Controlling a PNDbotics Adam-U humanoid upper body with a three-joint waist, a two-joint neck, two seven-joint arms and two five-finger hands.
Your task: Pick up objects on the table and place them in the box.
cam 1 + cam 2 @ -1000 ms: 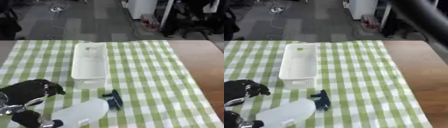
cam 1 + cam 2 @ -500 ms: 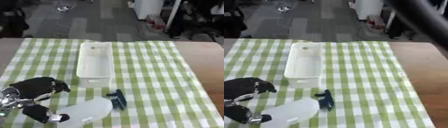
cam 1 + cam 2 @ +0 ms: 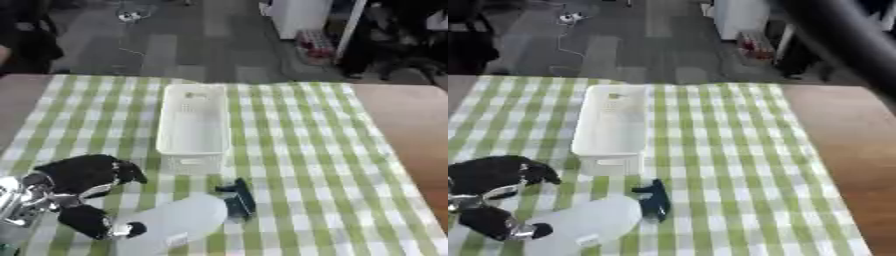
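Left hand beside a bottle lying on the checked cloth.

Left eye view: the left hand [image 3: 83, 182] sits at the lower left, fingers curled and holding nothing, thumb just beside the white bottle [image 3: 175, 225], which has a dark cap [image 3: 237, 198]. The white box [image 3: 194, 126] stands beyond it.
Right eye view: the green-checked cloth [image 3: 719, 150] covers a wooden table [image 3: 842, 130]; the right hand does not show.

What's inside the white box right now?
Nothing shows inside the white box; its visible floor looks bare. The near wall hides a strip of floor behind it. The bottle lies outside, by the left hand.
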